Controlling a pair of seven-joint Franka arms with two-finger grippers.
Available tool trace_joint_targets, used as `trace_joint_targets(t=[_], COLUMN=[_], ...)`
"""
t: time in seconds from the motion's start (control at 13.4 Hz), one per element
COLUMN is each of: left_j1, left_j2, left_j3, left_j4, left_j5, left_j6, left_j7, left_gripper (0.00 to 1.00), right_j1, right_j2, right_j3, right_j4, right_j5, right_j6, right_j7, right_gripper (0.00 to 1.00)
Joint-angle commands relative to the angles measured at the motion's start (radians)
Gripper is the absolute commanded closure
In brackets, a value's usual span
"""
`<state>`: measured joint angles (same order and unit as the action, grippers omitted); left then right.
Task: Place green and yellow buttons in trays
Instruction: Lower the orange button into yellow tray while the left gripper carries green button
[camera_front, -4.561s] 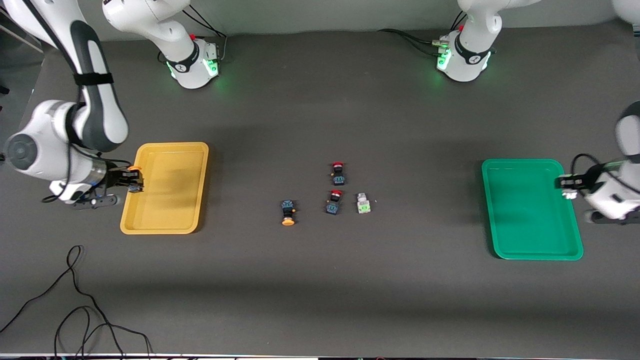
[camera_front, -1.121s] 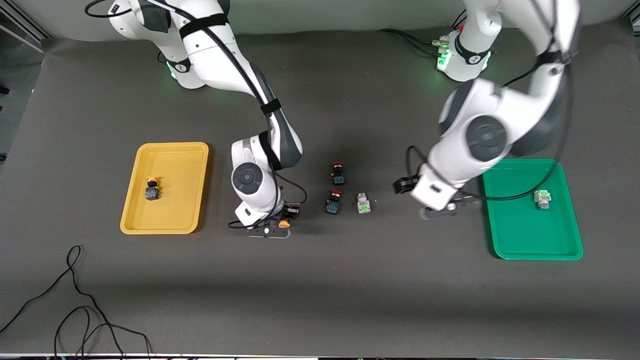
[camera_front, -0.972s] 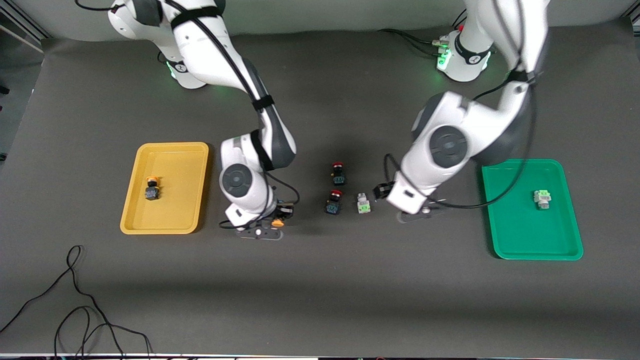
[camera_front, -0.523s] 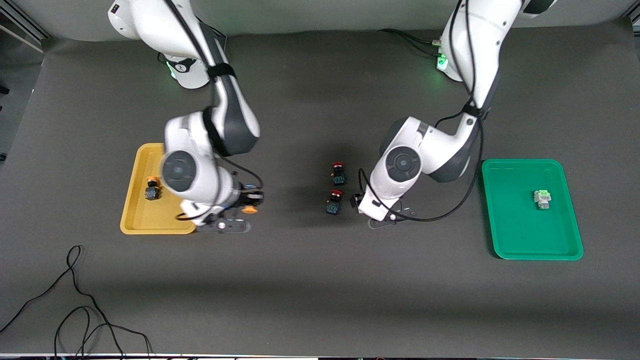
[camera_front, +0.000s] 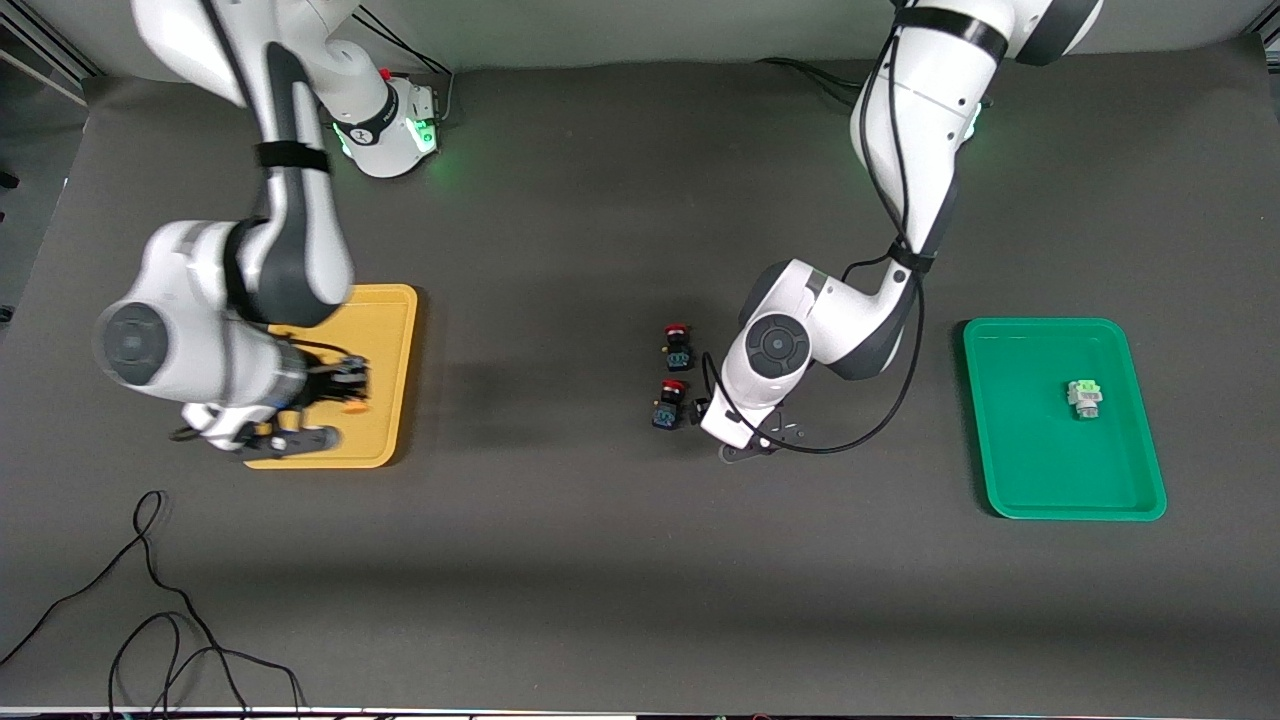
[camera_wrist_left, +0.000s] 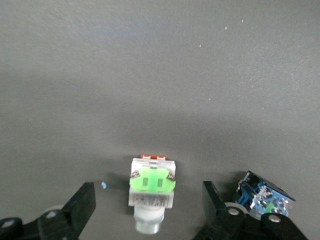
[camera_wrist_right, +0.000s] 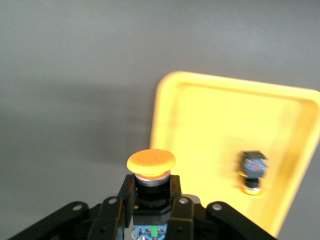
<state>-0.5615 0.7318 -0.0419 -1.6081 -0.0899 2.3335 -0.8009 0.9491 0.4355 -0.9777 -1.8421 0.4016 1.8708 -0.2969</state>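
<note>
My right gripper (camera_front: 338, 392) is shut on a yellow-capped button (camera_front: 352, 407) with a dark body and holds it over the yellow tray (camera_front: 388, 335). The right wrist view shows its fingers clamping the body under the cap (camera_wrist_right: 151, 162), by the tray's rim (camera_wrist_right: 165, 100), where another yellow-capped button (camera_wrist_right: 251, 171) lies. My left gripper (camera_front: 712, 410) is open low over the table's middle. In the left wrist view a whitish button with a green part (camera_wrist_left: 151, 186) lies between its fingers (camera_wrist_left: 80, 207). A second green button (camera_front: 1083, 397) lies in the green tray (camera_front: 1030, 470).
Two dark buttons with red caps (camera_front: 677, 345) (camera_front: 668, 403) lie in the table's middle, the nearer one right beside my left gripper; its body shows in the left wrist view (camera_wrist_left: 262, 197). Black cables (camera_front: 150, 600) lie on the table near the front camera at the right arm's end.
My right gripper has carried the yellow-capped button from the table's middle to over the yellow tray. My left gripper has moved from the green tray to around the green button in the middle.
</note>
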Motion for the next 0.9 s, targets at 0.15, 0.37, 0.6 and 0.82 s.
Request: trace_joint_targets(t=[0.15, 0.37, 0.6, 0.82], left_j1=[-0.029, -0.029, -0.032, -0.037], left_j2=[0.041, 0.043, 0.043, 0.034], left_j3=[0.022, 0.022, 0.022, 0.023], left_j4=[0.027, 0.025, 0.025, 0.027], left_j5=[0.048, 0.055, 0.055, 0.055], left_j6=[0.02, 0.02, 0.02, 0.012], left_j7=[-0.032, -0.034, -0.038, -0.078], left_gripper=[0.13, 1.0, 1.0, 1.0], right_j1=[0.019, 0.007, 0.016, 0.01], right_j2=[-0.087, -0.026, 0.095, 0.108], right_j3=[-0.044, 0.006, 0.046, 0.051], right_j4=[-0.329, -0.414, -0.405, -0.382], right_j5=[-0.003, 0.093, 0.291, 0.316], right_j6=[0.317, 0.461, 0.469, 0.458], right_j7=[-0.157, -0.206, -0.316, -0.311], right_gripper=[0.9, 0.9, 0.9, 0.34])
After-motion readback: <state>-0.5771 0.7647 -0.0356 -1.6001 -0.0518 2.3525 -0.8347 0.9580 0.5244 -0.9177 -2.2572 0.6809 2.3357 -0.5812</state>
